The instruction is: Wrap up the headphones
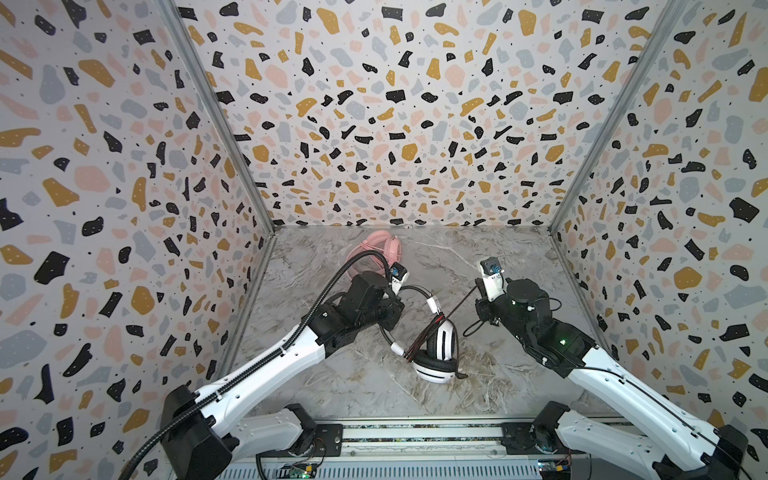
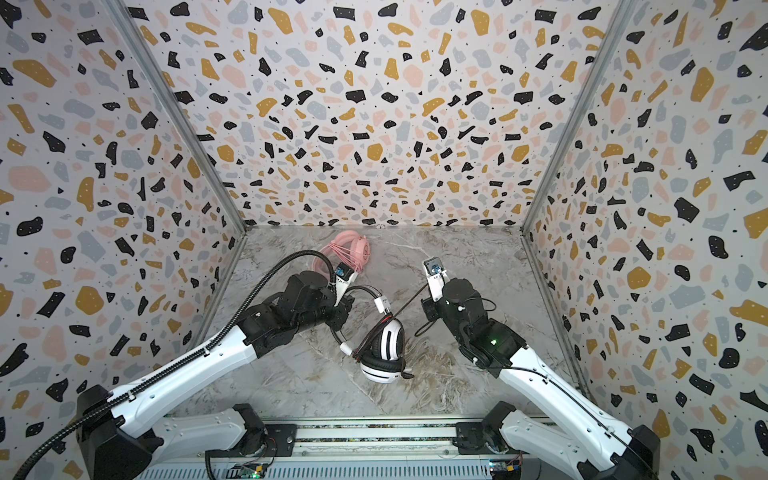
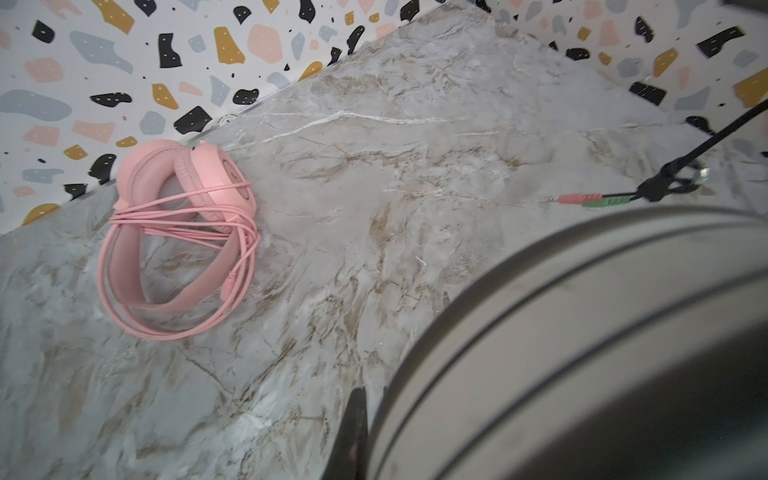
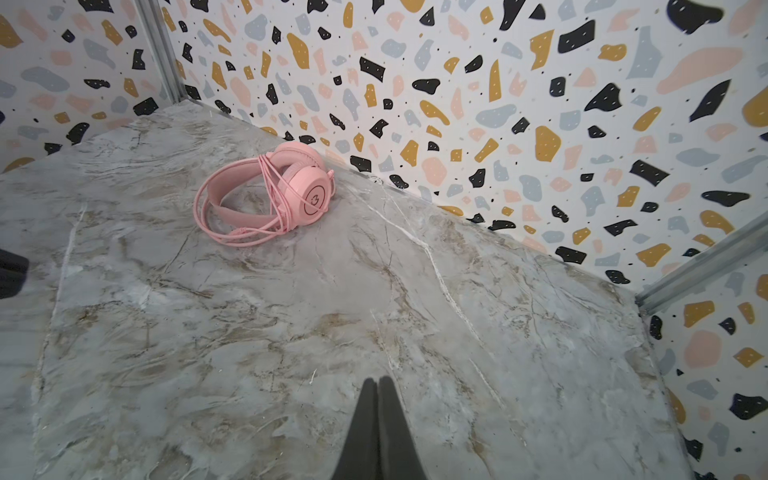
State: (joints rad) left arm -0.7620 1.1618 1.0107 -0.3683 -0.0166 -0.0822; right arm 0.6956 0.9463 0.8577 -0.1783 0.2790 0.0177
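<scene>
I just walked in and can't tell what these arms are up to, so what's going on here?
A two-armed robot is wrapping headsets. The pink headset lies at the back of the marble table, its cable already wound around it. The left gripper is shut on the headband of the white-and-black headset, whose earcups hang above the table. Its black cable runs taut toward the shut right gripper; whether that one pinches it isn't visible.
</scene>
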